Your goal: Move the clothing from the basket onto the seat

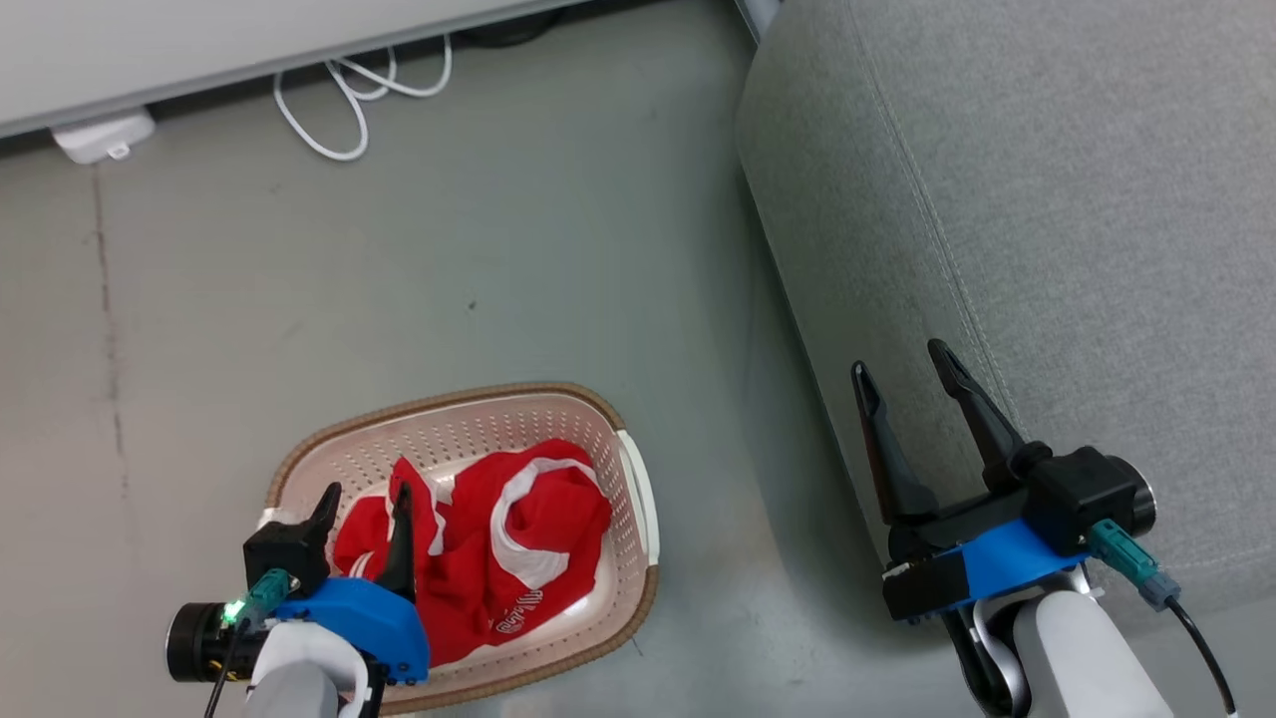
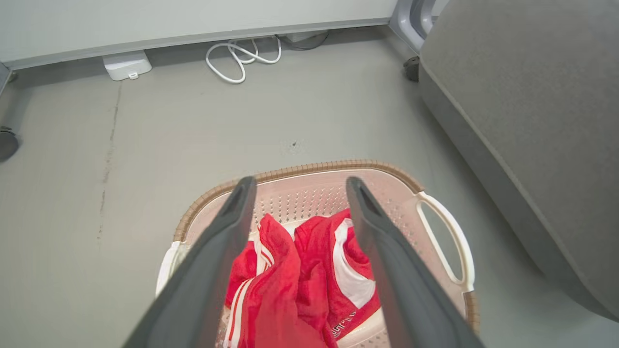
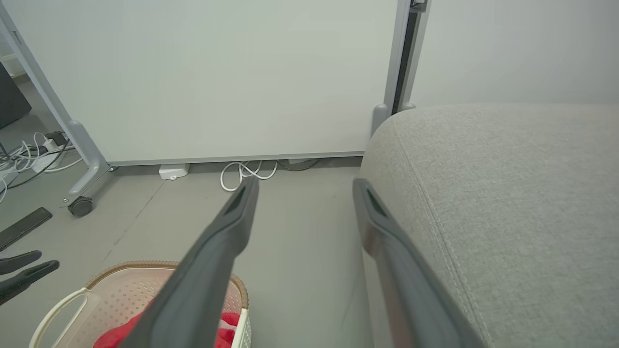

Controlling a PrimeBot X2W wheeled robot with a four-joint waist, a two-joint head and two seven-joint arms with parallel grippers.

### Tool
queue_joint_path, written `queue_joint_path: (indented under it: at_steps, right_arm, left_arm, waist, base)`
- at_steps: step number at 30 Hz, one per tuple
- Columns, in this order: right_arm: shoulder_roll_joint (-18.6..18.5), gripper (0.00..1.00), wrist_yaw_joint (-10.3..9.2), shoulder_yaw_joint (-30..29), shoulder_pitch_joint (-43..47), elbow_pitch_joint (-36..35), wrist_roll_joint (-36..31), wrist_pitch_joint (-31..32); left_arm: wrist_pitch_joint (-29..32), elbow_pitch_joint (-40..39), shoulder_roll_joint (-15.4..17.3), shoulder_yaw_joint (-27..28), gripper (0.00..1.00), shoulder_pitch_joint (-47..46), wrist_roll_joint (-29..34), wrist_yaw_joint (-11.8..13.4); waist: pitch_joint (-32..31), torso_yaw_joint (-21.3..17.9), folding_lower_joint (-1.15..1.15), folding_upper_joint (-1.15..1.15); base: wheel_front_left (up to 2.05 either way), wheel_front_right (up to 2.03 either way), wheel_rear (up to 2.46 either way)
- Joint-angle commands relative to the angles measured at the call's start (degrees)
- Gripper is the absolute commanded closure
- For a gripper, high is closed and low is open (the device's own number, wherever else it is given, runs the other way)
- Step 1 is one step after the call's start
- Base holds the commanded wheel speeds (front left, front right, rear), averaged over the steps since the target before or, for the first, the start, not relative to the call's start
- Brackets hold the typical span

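Note:
Red clothing (image 1: 498,548) with white panels lies crumpled in the cream perforated basket (image 1: 449,424), which has a brown rim and stands on the floor at lower left. My left gripper (image 1: 364,494) hangs open just above the basket's near-left part, nothing between its fingers. The left wrist view looks between those fingers onto the clothing (image 2: 300,270) in the basket (image 2: 309,188). The grey seat (image 1: 1047,199) takes up the right. My right gripper (image 1: 902,364) is open and empty over the seat's front edge. In the right wrist view the seat (image 3: 508,193) lies to the right and the basket (image 3: 121,290) at lower left.
A white panel runs along the back with a white cable (image 1: 349,95) and a white adapter (image 1: 100,135) on the floor beneath it. Bare grey floor (image 1: 498,249) separates basket, panel and seat. A castor leg (image 3: 80,205) and more cables (image 3: 29,150) lie at the far left.

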Motion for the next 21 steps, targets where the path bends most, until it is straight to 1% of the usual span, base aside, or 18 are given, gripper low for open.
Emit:
queue_joint_path:
  at_steps: [1, 9, 12, 21]
  right_arm:
    - [-0.13, 0.0, 0.03, 0.33, -1.19, -0.39, 0.53, -0.38]
    - [-0.1, 0.0, 0.03, 2.12, -4.34, -3.3, 2.48, -0.4]
    - [-0.11, 0.0, 0.03, 2.64, -5.03, -4.4, 2.94, -0.38]
    - [-0.11, 0.0, 0.03, 3.79, -8.05, -7.21, 4.94, -0.37]
  left_arm:
    - [0.58, 1.66, 0.75, -0.23, 0.0, -2.38, 0.16, -0.11]
    - [3.59, 11.99, 3.52, -0.42, 0.0, -10.71, -0.29, -0.48]
    - [3.95, 14.67, 4.55, -0.39, 0.0, -13.6, -0.35, -0.45]
    - [5.6, 21.1, 7.05, -1.68, 0.0, -19.58, 0.59, 0.43]
  waist:
    - [4.62, -3.13, -0.01, 0.0]
    - [12.86, -5.53, -0.01, 0.0]
    - [15.85, -6.15, -0.01, 0.0]
    - [21.8, -7.69, -0.01, 0.0]
  base:
    - [0.0, 0.0, 0.0]
    - [0.0, 0.0, 0.0]
    - [0.0, 0.0, 0.0]
    - [0.0, 0.0, 0.0]
